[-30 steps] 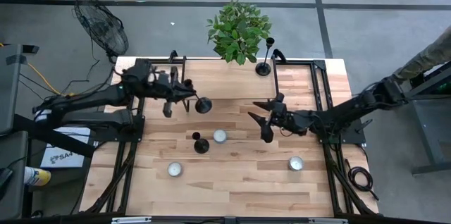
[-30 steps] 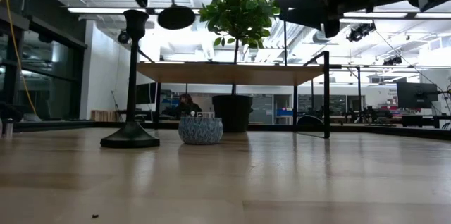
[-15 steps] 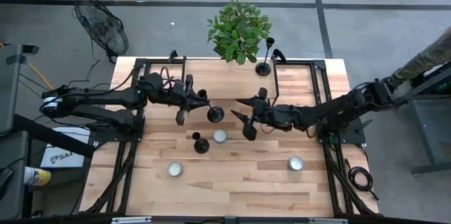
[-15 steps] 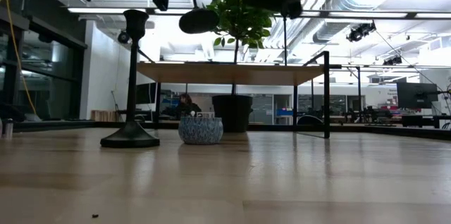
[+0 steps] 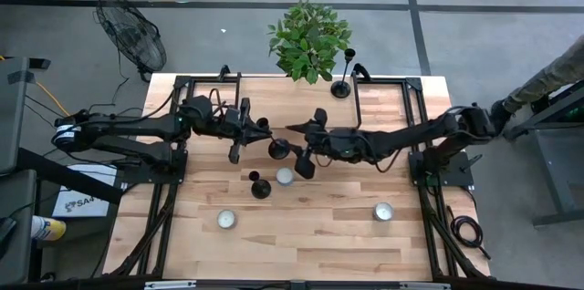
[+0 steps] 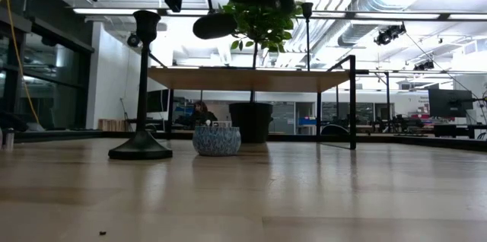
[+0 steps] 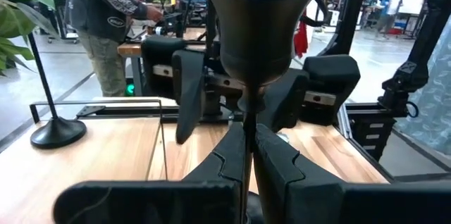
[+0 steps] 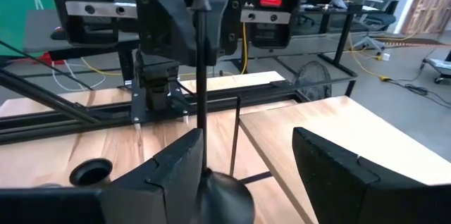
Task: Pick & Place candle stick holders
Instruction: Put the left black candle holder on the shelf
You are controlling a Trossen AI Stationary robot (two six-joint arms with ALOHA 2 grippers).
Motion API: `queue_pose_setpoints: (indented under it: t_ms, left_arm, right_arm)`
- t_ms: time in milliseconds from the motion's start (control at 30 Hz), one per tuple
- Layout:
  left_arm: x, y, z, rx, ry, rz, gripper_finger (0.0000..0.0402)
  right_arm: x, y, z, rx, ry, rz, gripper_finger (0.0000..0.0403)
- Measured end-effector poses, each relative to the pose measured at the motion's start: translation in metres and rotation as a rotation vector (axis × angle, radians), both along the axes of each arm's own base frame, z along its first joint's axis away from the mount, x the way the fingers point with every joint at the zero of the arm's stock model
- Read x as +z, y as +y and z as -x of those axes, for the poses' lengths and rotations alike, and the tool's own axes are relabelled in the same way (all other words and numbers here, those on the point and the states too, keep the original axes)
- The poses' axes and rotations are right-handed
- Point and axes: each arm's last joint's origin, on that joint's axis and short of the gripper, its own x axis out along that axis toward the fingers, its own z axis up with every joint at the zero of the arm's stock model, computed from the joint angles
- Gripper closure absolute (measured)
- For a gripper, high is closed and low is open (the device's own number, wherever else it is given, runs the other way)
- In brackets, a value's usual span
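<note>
My left gripper [image 5: 254, 131] is shut on a black candlestick holder [image 5: 272, 143] and holds it in the air over the table's middle. The holder's flared base [image 7: 257, 27] points down toward the table. My right gripper [image 5: 297, 149] is open at that base [image 8: 224, 194], one finger on each side of it. A second holder [image 5: 258, 185] stands upright on its base near the table's middle and also shows in the low view [image 6: 141, 82]. A third holder [image 5: 342, 82] stands at the far edge by the plant. My left gripper pinches the holder's thin stem [image 7: 246, 115] between its two fingers, coming level from the table's left. The holder hangs about upright in the fingers, base end below them, lifted clear of the table [image 6: 215, 23]. My right gripper: I cannot tell whether its fingers touch the base.
Three short white candles lie on the wood: one [image 5: 285, 176] beside the standing holder, one [image 5: 226, 220] near the front left, one [image 5: 383, 211] at the front right. A potted plant [image 5: 308, 39] stands past the far edge. Black frame rails [image 5: 415, 117] run along both sides.
My left gripper has carried the holder a little toward the table's right, then kept still; the holder stays lifted. My right gripper has reached toward the table's left, up to the holder's base, staying open.
</note>
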Motion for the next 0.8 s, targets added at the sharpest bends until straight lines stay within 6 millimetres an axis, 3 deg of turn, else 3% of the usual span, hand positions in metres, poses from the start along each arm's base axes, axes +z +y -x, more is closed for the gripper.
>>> queue_pose_setpoints:
  t_ms: [233,800]
  left_arm:
    - [0.0,0.0,0.0,0.004,0.0,-0.004,0.0392]
    - [-0.001,0.0,0.0,0.004,0.012,-0.017,0.0392]
  right_arm:
    - [-0.006,-0.008,-0.014,0.039,0.006,-0.029,0.019]
    - [-0.001,-0.009,-0.02,0.135,-0.108,-0.052,0.019]
